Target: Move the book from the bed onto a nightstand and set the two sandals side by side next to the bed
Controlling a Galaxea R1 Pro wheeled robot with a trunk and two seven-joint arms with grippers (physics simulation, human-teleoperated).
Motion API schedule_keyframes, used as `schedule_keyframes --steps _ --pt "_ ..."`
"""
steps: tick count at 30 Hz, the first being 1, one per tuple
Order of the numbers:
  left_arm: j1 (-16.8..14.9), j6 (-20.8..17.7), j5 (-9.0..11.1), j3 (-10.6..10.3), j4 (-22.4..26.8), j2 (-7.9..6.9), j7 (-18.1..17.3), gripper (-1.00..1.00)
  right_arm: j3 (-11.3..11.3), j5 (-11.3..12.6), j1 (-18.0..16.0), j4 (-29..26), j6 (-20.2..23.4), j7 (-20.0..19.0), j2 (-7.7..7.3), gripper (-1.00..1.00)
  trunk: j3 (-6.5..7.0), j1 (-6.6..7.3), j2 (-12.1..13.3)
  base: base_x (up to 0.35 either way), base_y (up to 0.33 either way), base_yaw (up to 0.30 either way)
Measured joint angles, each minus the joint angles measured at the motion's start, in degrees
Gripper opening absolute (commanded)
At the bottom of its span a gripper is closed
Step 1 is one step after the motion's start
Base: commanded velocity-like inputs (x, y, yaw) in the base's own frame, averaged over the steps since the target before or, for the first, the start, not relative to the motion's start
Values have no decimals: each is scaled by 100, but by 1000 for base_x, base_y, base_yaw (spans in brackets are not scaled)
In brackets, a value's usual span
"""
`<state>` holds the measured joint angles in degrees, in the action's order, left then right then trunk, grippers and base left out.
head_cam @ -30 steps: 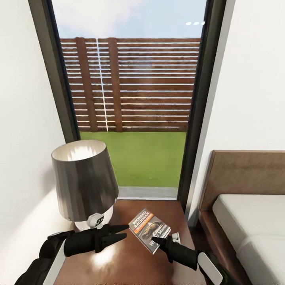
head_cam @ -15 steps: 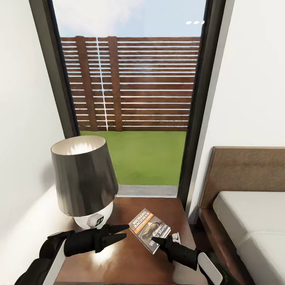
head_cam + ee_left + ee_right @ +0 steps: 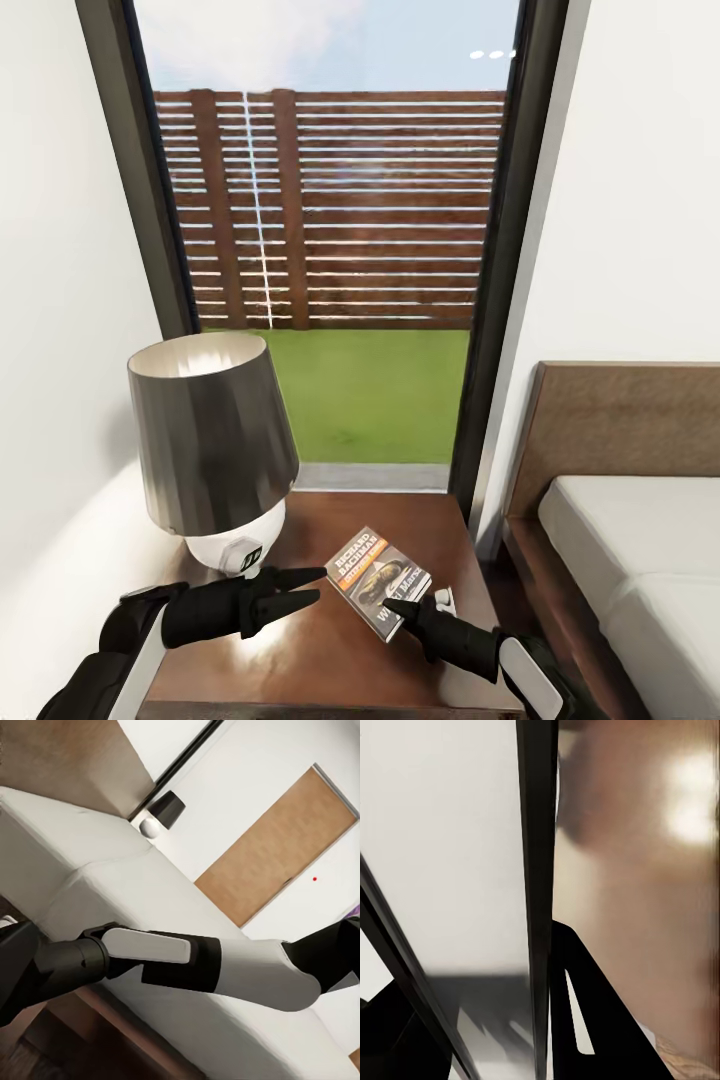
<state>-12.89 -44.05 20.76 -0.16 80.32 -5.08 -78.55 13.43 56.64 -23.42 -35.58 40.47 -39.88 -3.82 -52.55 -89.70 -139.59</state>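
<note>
The book (image 3: 378, 578), dark-covered with an orange band, sits low over the glossy dark brown nightstand (image 3: 330, 650), tilted, with its near edge between the fingers of my right gripper (image 3: 400, 607). That gripper is shut on the book. The book's pale page edge shows large between the black fingers (image 3: 592, 1020) in the right wrist view. My left gripper (image 3: 315, 586) hovers open over the nightstand just left of the book, holding nothing. The bed (image 3: 630, 560), with a pale mattress and brown headboard, lies to the right. The sandals are out of view.
A lamp (image 3: 210, 440) with a dark shade and white base stands on the nightstand's far left. Behind is a tall dark-framed window (image 3: 330, 250) with fence and grass. The left wrist view shows my right forearm (image 3: 187, 960), the mattress, a second lamp (image 3: 161, 814) and a wooden door (image 3: 285, 847).
The whole picture has shifted: lamp, nightstand and bed sit a little higher in it. Both grippers keep their place in the picture, and the book stays with my right gripper.
</note>
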Motion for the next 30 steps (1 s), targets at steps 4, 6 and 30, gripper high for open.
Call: schedule_keyframes --steps 4,6,30 --pt "0 0 2 0 1 0 -6 100 -1 12 0 -1 5 0 0 -100 -18 -23 -42 0 0 0" --pt "0 0 1 0 1 0 -7 100 0 4 0 0 1 0 0 -100 -36 -44 -80 0 0 0" --pt "-1 0 6 0 1 0 -5 100 -1 13 -1 -1 5 0 -3 -100 -384 -224 -376 0 0 0"
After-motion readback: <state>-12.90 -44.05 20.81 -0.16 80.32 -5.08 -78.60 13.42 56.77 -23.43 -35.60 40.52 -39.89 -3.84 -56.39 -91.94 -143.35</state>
